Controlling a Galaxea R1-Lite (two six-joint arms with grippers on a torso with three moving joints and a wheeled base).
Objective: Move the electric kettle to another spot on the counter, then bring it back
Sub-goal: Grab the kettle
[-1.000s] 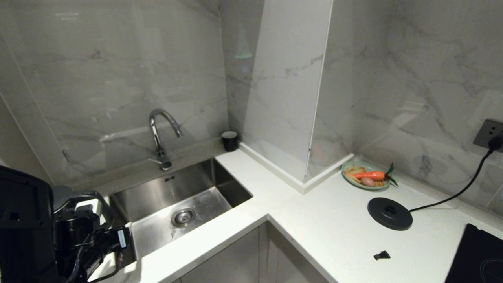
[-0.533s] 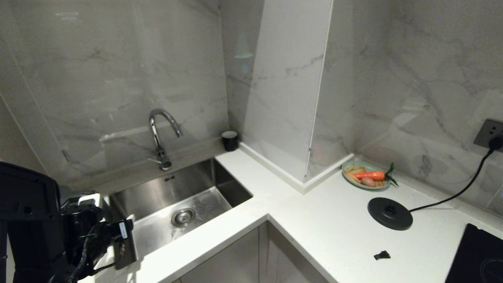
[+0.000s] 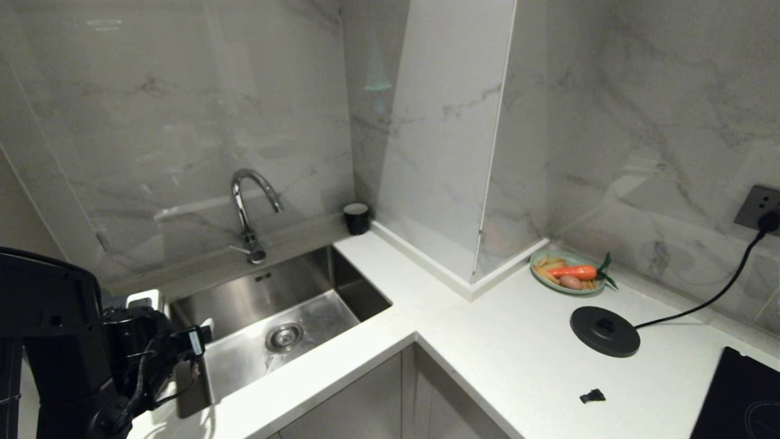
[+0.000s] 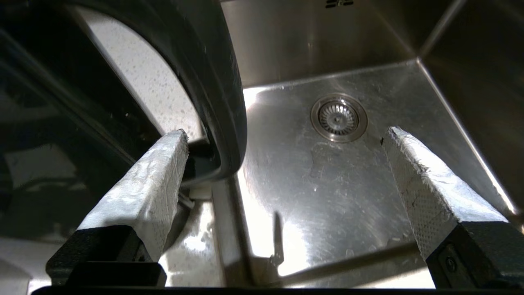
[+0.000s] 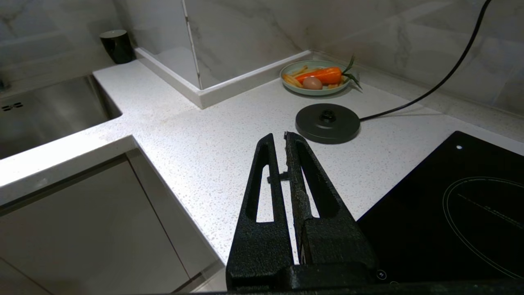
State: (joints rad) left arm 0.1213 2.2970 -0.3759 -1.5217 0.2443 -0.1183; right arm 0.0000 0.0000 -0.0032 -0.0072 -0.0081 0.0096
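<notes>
Sink (image 3: 341, 286), stainless steel, rectangular, empty apart from round drain strainer (image 4: 338, 117). Tall glossy black electric kettle (image 4: 213, 82) on white speckled counter (image 3: 518, 360) at sink's left rim. Left gripper (image 4: 286, 135) by kettle's handle, jaws wide, holding nothing. Green plate (image 3: 568, 274) right of sink: carrot, egg, fries. Right gripper (image 5: 279, 141) over counter, jaws together.

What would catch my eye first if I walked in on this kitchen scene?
Probably the steel sink set in the white counter, with the robot's bulky black left arm looming beside it. Then the bright carrot on a green plate by the wall, near a round black corded base.
</notes>
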